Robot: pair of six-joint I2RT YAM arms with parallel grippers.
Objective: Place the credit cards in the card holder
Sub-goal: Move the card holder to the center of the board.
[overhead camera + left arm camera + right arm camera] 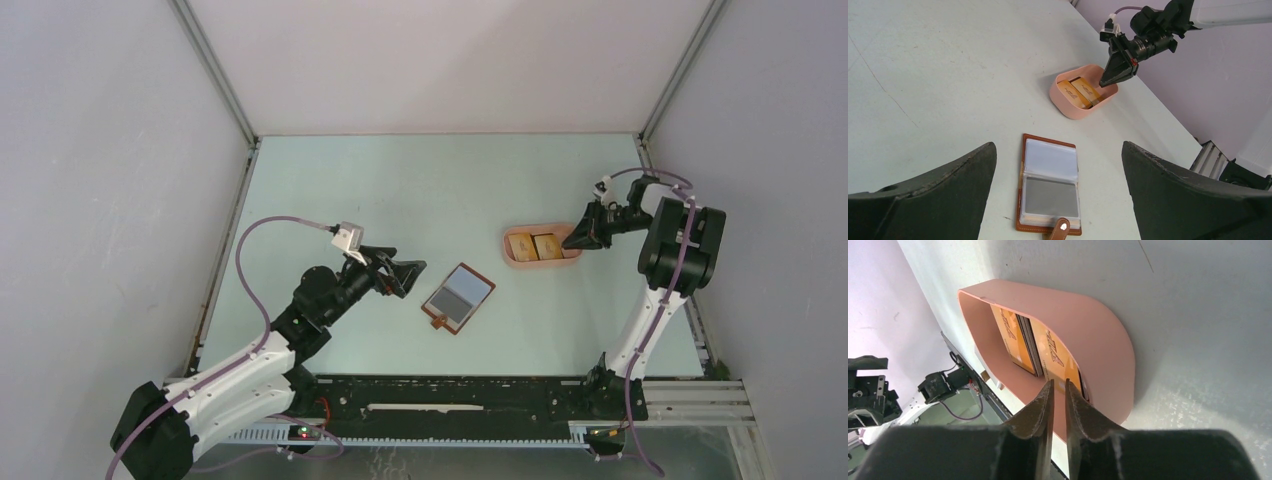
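The card holder [458, 298] lies open on the table, brown leather with clear sleeves, and a grey card [1050, 197] sits in its near sleeve. Two stacks of orange-yellow credit cards [533, 246] stand in the pink tray [512, 258]. My left gripper [410, 275] is open just left of the holder, and its wrist view frames the card holder [1050, 185] between the wide fingers. My right gripper [1059, 382] hovers at the tray's right end over the nearer credit cards [1055, 357]. Its jaws are almost together, with a narrow gap and nothing seen in it.
The pink tray [1108, 340] has tall curved walls around the cards. The enclosure's right wall stands close behind the right arm [680, 245]. A black rail [450, 400] runs along the near table edge.
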